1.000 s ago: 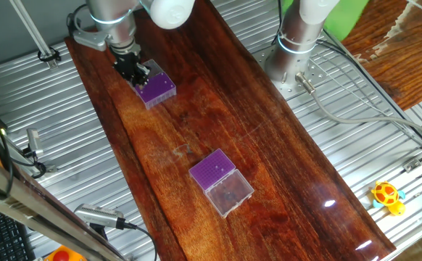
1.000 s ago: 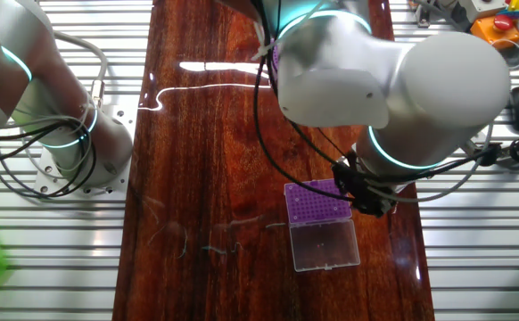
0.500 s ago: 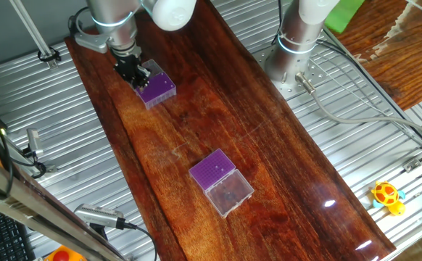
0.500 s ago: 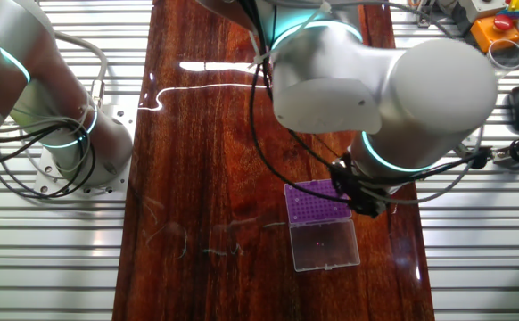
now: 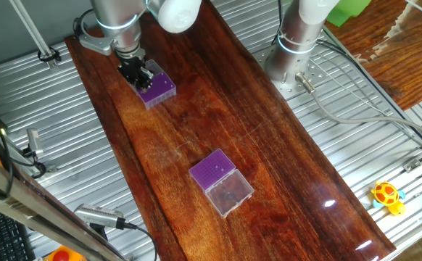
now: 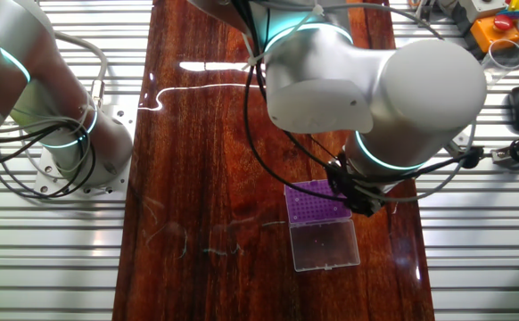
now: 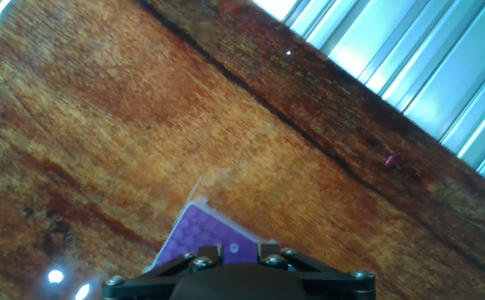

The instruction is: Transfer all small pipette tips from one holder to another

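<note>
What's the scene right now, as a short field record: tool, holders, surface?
tool: over the far holder's edge; jaw state cannot be told
far holder: purple top, under the tool
near holder: purple top, clear box, mid-board, apart from the tool
surface: wooden board on a ribbed metal table
tip in tool: none visible

Arm [image 5: 117,18] shifted slightly sideways over tip holder [image 5: 156,88], seemingly.

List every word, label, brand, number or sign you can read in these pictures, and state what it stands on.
None can be read in any view.
The purple holder under the gripper shows only a grid of holes.
The second holder shows no print.
The yellow toy carries no lettering.
</note>
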`<state>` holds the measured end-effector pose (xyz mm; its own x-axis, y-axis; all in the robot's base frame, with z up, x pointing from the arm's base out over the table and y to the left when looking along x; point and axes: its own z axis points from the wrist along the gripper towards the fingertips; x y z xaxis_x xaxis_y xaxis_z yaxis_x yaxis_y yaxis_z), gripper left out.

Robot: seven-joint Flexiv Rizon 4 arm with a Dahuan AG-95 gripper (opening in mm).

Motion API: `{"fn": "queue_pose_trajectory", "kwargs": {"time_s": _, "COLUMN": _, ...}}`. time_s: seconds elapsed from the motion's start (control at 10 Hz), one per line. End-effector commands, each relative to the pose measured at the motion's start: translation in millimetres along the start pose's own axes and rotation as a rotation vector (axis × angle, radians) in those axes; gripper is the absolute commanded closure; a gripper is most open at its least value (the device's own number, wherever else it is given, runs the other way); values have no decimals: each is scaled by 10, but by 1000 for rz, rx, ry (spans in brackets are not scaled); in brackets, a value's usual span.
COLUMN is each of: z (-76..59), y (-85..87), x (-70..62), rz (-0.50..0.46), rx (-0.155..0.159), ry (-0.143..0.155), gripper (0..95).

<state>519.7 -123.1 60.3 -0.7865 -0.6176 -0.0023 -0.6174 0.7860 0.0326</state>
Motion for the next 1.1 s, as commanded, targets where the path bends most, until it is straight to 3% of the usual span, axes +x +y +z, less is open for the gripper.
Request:
{"fn": "queue_pose_trajectory", "kwargs": {"time_s": 0.1, "z": 7, "y": 2, "x": -8, "rz": 1, "rx": 2, "ry": 1, "gripper": 950}}
{"fn": "queue_pose_trajectory", "kwargs": {"time_s": 0.6, "z": 21, "y": 10, "x": -24, "rz": 4, "rx": 0, "ry": -2, "gripper": 950}}
{"fn": "queue_pose_trajectory", "kwargs": {"time_s": 0.7, "z": 19, "y": 10, "x": -23, "rz": 4, "rx": 0, "ry": -2, "gripper": 760}}
{"fn": "queue_pose_trajectory", "kwargs": {"time_s": 1.1, "z": 14, "y": 10, "x": -20, "rz": -4, "rx": 4, "ry": 0, "gripper": 760}}
